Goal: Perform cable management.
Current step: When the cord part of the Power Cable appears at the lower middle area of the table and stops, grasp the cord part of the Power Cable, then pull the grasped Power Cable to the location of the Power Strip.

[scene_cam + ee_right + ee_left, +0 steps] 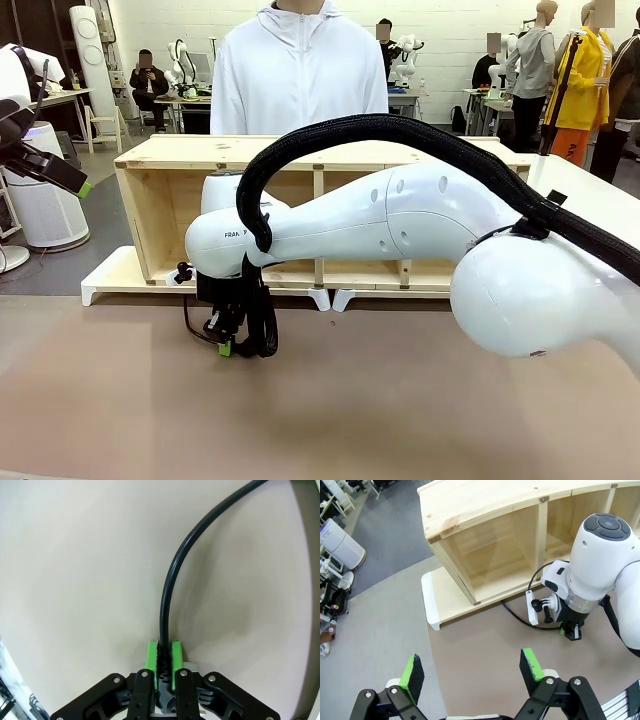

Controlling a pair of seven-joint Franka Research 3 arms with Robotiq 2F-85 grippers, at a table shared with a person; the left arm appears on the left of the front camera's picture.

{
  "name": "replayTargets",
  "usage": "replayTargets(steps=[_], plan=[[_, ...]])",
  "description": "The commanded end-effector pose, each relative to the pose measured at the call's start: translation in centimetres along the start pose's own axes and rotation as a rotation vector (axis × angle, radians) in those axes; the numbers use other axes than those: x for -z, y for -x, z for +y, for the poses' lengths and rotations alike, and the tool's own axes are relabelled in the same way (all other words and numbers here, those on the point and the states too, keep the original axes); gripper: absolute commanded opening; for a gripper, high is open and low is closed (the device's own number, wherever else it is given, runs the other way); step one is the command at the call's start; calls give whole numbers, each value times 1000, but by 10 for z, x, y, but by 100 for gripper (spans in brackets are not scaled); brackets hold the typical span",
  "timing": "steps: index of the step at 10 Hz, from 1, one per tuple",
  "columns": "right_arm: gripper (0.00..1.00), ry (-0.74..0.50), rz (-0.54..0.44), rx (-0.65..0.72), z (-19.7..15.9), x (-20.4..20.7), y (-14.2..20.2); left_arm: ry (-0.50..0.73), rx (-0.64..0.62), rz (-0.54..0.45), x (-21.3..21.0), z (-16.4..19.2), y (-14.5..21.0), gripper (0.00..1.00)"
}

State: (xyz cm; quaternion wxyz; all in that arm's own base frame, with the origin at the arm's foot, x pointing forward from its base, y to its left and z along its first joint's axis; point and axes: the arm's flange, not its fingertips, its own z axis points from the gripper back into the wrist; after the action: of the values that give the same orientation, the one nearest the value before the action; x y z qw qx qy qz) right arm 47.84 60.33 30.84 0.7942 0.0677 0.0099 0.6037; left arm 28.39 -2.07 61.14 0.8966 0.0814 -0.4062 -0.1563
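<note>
Pinches the cable (pixel 167 590) tight in the right hand (pixel 164 647), low on the worktop (pixel 400 420) beside the wooden crate (pixel 200 150). Holds left hand (pixel 471 669) spread, empty. Seems light, limp, smooth; probably best taken on its free run.

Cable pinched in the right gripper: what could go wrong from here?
1. The right gripper is shut on the cable, which leaves lengthwise past the pad tips; it may slide out on a pull.
2. The cable runs to the foot of the wooden shelf; a hard pull may snag there.
3. The arm's ribbed hose hangs close beside the gripper and might tangle with the cable.
</note>
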Motion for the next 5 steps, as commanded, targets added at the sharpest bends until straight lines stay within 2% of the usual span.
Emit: replayTargets(steps=[1,5], plan=[[0,2,-1,-1,0,0,0,-8,2,-7,2,0,-2,100],[0,2,-1,-1,0,0,0,-8,2,-7,2,0,-2,100]])
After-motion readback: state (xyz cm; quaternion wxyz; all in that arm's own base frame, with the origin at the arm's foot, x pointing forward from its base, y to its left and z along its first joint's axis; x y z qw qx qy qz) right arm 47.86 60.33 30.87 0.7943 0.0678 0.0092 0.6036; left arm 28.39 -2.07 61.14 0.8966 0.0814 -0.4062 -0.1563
